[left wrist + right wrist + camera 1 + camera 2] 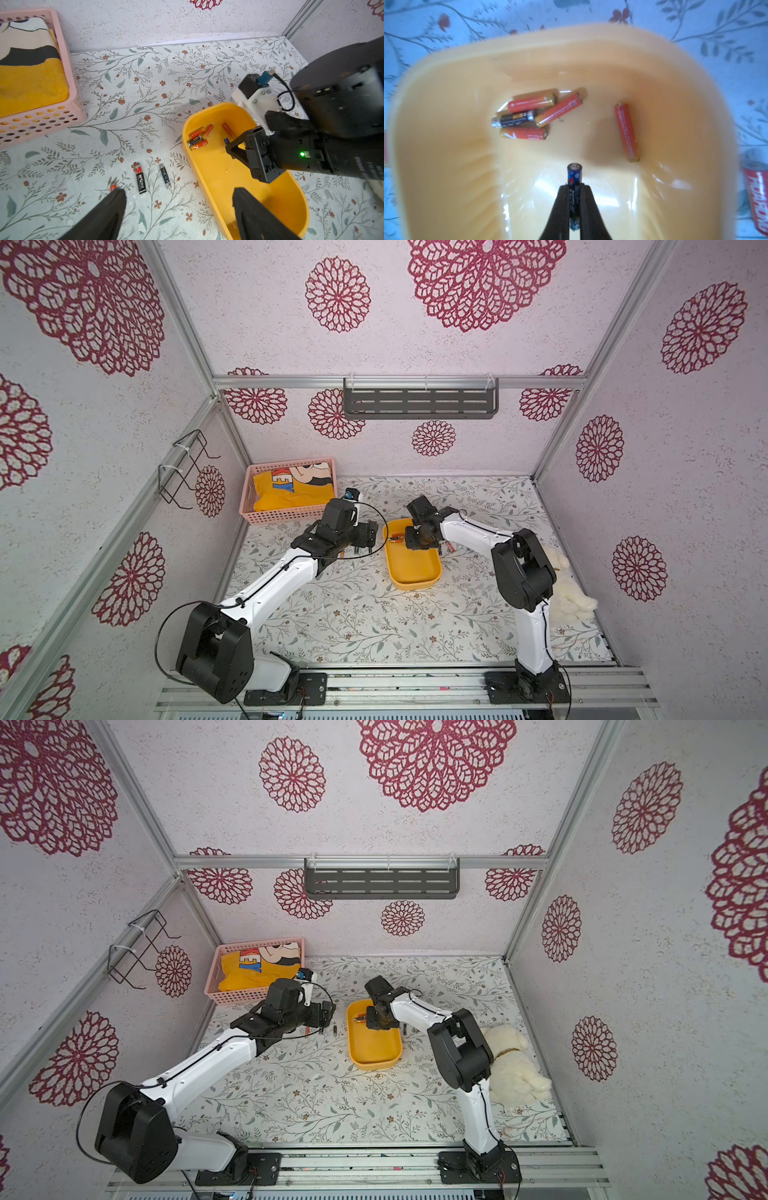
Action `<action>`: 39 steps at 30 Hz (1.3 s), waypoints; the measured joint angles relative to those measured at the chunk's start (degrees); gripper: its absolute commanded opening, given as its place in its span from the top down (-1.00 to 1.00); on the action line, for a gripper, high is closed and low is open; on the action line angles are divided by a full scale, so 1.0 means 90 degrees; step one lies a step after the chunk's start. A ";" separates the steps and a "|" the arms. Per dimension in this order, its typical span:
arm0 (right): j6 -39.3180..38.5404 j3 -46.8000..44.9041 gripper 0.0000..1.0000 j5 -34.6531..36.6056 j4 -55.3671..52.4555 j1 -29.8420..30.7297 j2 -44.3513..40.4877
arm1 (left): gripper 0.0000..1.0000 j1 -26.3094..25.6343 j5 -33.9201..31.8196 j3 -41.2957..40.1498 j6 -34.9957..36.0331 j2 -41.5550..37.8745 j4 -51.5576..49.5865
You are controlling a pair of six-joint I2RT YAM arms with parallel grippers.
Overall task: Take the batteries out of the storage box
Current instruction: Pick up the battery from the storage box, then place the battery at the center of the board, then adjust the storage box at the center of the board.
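Observation:
The yellow-orange storage box (415,572) (226,178) lies mid-table. Inside its far end are several batteries (527,114), orange and one black, plus a lone orange battery (626,133). My right gripper (574,187) is inside the box, shut on a blue battery (574,173) held end-up between the fingers. My left gripper (178,193) is open, high above the box's left wall, with one finger over the box and one over the table. Left of the box, two black batteries (140,180) (165,175) and an orange one (113,187) lie on the table. A red battery (756,197) lies right of the box.
A pink lattice basket (286,516) with yellow cloth stands at the back left. A white plush toy (515,1065) lies by the right wall behind the right arm. A grey shelf (419,402) hangs on the back wall, a wire rack (187,468) on the left wall.

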 measured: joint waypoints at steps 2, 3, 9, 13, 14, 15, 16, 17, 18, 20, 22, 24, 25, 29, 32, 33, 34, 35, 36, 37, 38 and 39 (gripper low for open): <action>-0.0002 -0.0114 1.00 -0.0107 0.0095 -0.0138 -0.0338 | -0.74 0.0000 0.0024 0.0005 -0.0049 0.0012 0.0041; -0.0005 -0.0168 1.00 -0.0117 0.0129 -0.0206 -0.0498 | -0.72 -0.0002 0.0044 0.0007 -0.0070 0.0027 0.0041; -0.0068 -0.0889 1.00 -0.0090 0.0301 -0.0614 -0.1671 | -0.55 -0.0024 0.0398 0.0279 -0.0350 0.0607 0.0007; -0.0182 -0.1753 1.00 0.0034 0.0364 -0.0840 -0.2446 | -0.45 -0.0155 0.0578 0.0440 -0.0522 0.1226 -0.0075; -0.0206 -0.2011 1.00 0.0068 0.0396 -0.0874 -0.2599 | -0.41 -0.0199 0.0622 0.0478 -0.0561 0.1370 -0.0095; -0.0238 -0.2237 1.00 0.0070 0.0432 -0.0903 -0.2705 | -0.39 -0.0240 0.0648 0.0517 -0.0590 0.1511 -0.0107; -0.0291 -0.2489 1.00 0.0068 0.0498 -0.0925 -0.2790 | -0.37 -0.0277 0.0695 0.0561 -0.0614 0.1647 -0.0121; -0.0323 -0.2764 1.00 0.0066 0.0568 -0.0935 -0.2854 | -0.35 -0.0304 0.0729 0.0605 -0.0631 0.1775 -0.0124; -0.0340 -0.2980 1.00 0.0061 0.0619 -0.0933 -0.2883 | -0.31 -0.0318 0.0758 0.0648 -0.0646 0.1885 -0.0131; -0.0352 -0.3451 1.00 0.0046 0.0748 -0.0925 -0.2900 | -0.27 -0.0328 0.0828 0.0746 -0.0685 0.2101 -0.0153; -0.0359 -0.3806 1.00 0.0015 0.0865 -0.0920 -0.2900 | -0.21 -0.0338 0.0877 0.0833 -0.0704 0.2251 -0.0158; -0.0369 -0.4000 1.00 -0.0015 0.0957 -0.0903 -0.2895 | -0.12 -0.0340 0.0942 0.0903 -0.0709 0.2356 -0.0158; -0.0381 -0.4048 1.00 -0.0046 0.1030 -0.0884 -0.2873 | -0.09 -0.0340 0.0986 0.0945 -0.0716 0.2414 -0.0160; -0.0381 -0.4073 1.00 -0.0056 0.1399 -0.0760 -0.2691 | 0.01 -0.0342 0.1054 0.1112 -0.0724 0.2650 -0.0151; -0.0282 -0.4073 1.00 -0.0051 0.1613 -0.0651 -0.2531 | 0.12 -0.0342 0.1049 0.1139 -0.0719 0.2807 -0.0170; -0.0236 -0.4073 1.00 -0.0046 0.1664 -0.0622 -0.2477 | 0.18 -0.0342 0.1042 0.1139 -0.0716 0.2841 -0.0204; -0.0187 -0.4073 1.00 -0.0034 0.1695 -0.0597 -0.2433 | 0.22 -0.0342 0.1025 0.1139 -0.0712 0.2873 -0.0248; -0.0136 -0.4075 1.00 -0.0012 0.1719 -0.0573 -0.2390 | 0.28 -0.0342 0.1005 0.1141 -0.0707 0.2888 -0.0279; -0.0095 -0.4075 1.00 0.0029 0.1741 -0.0549 -0.2348 | 0.35 -0.0342 0.0984 0.1156 -0.0707 0.2914 -0.0338; -0.0049 -0.4073 1.00 0.0075 0.1758 -0.0525 -0.2307 | 0.39 -0.0342 0.0962 0.1171 -0.0687 0.2936 -0.0379; -0.0002 -0.4073 1.00 0.0102 0.1766 -0.0510 -0.2271 | 0.43 -0.0342 0.0933 0.1185 -0.0678 0.2956 -0.0423; 0.0019 -0.4073 1.00 0.0131 0.1770 -0.0493 -0.2237 | 0.49 -0.0342 0.0896 0.1209 -0.0651 0.2975 -0.0474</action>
